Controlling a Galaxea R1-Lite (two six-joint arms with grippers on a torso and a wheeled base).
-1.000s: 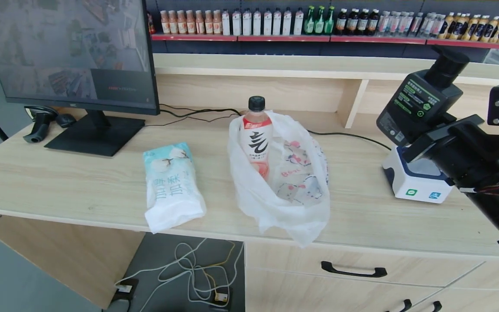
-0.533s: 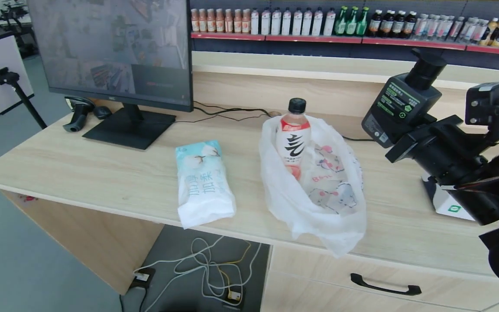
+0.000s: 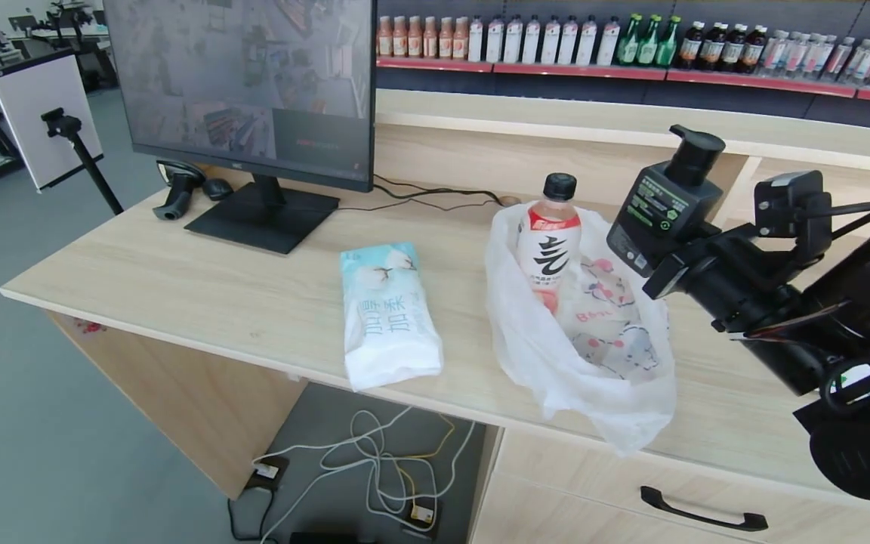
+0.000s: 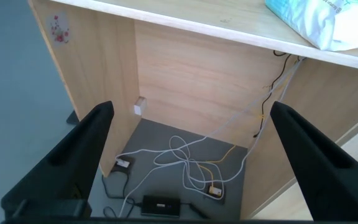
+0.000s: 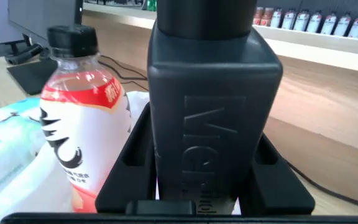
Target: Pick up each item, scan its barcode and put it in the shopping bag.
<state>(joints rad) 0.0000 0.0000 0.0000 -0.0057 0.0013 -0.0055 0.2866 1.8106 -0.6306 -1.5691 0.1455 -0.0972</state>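
one drink bottle (image 3: 552, 245) in bag (image 3: 529, 344); right hand (image 3: 673, 261) grips pump bottle (image 3: 658, 211)

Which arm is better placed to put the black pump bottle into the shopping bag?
Right. The right gripper is shut on the black pump bottle, held right beside the shopping bag's open top. The left gripper hangs open, low in front of the counter, holding nothing.

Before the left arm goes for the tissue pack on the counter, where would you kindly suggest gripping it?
Take the tissue pack across its narrow middle, from above, with the open left gripper: it lies flat on the counter, both long sides are clear, and it looks soft enough to pinch.
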